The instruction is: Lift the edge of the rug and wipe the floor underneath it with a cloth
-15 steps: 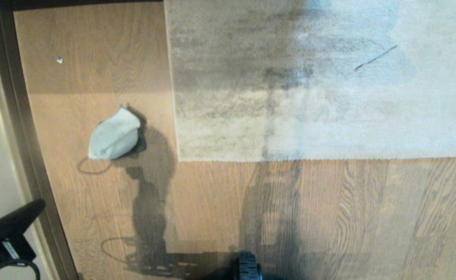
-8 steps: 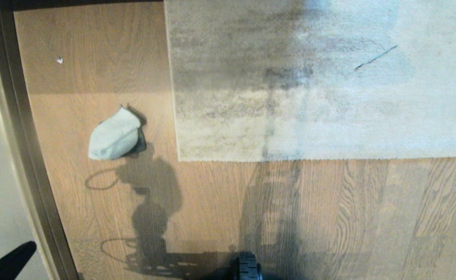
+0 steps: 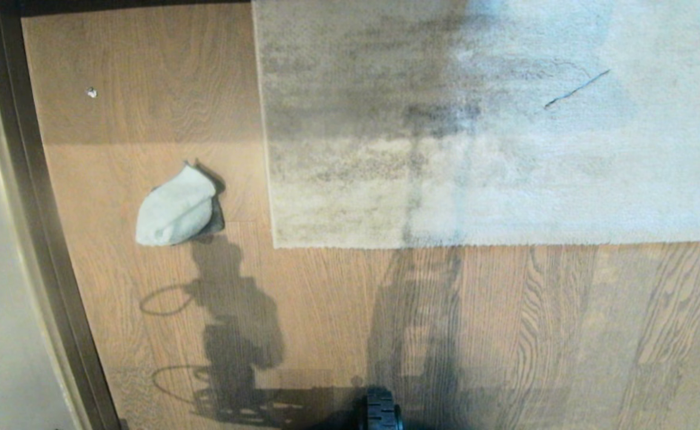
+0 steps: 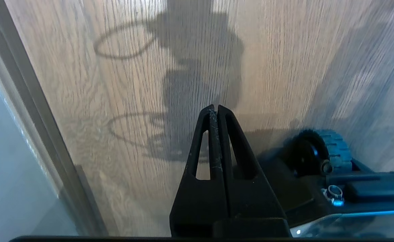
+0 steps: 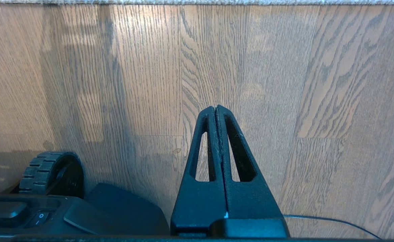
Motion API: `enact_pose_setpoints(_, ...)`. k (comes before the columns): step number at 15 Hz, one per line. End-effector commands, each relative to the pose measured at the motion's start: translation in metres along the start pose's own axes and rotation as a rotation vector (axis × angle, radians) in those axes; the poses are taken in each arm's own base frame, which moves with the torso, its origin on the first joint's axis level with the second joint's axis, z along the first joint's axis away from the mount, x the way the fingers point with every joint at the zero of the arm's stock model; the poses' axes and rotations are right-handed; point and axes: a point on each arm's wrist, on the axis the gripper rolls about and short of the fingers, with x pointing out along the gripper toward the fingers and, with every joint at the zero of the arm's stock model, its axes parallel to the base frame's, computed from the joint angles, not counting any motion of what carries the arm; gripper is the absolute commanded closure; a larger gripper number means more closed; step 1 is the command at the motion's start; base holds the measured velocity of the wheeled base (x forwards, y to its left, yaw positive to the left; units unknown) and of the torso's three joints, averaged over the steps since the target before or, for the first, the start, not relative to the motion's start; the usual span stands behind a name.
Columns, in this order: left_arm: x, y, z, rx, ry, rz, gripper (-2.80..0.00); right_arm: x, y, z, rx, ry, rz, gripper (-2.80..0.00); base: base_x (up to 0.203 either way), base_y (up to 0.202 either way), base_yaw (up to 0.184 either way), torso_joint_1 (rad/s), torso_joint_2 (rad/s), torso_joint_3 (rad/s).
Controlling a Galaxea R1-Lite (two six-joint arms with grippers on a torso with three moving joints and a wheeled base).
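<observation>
The pale grey-blue cloth (image 3: 175, 208) lies crumpled on the wood-plank floor (image 3: 326, 310), a little left of the rug. The rug edge (image 3: 475, 243) lies flat, its square corner (image 3: 275, 245) near the middle of the head view; a strip of it shows in the right wrist view as the rug edge (image 5: 197, 2). Neither arm shows in the head view. My left gripper (image 4: 214, 107) is shut with nothing in it, held above bare floor near the baseboard. My right gripper (image 5: 215, 108) is shut and empty above the floor (image 5: 250, 67).
A dark brown baseboard (image 3: 33, 215) and pale wall run down the left. A small white speck (image 3: 91, 92) lies on the floor at the far left. My base's black wheel (image 3: 381, 412) sits at the near edge, also seen as the wheel (image 4: 328, 151). A thin cable (image 5: 335, 220) lies by the right gripper.
The left arm, seen at the lower left one second ago, has drawn back out of the head view. Its shadow has slid nearer along the floor. Cloth and rug have not moved.
</observation>
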Motion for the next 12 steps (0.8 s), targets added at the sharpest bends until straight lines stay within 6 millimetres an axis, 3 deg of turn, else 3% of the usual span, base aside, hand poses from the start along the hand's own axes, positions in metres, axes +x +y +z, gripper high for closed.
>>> enact_pose_setpoints(1, -0.003, 0.000, -0.003, 0.001, -0.022, 0.027, 0.00, 0.000, 0.000, 0.000, 0.000, 0.001, 0.000, 0.00, 0.000, 0.000, 0.000, 0.000, 0.00, 0.000)
enact_pose_setpoints(4, -0.008, 0.002, -0.009, 0.001, -0.017, 0.129, 0.00, 0.000, 0.000, 0.000, 0.000, 0.001, 0.000, 0.00, 0.000, 0.000, 0.000, 0.000, 0.00, 0.000)
enact_pose_setpoints(12, -0.008, 0.003, -0.018, 0.043, 0.077, 0.180, 0.00, 0.000, 0.000, 0.000, 0.000, 0.001, 0.000, 0.00, 0.000, 0.000, 0.000, 0.000, 0.00, 0.000)
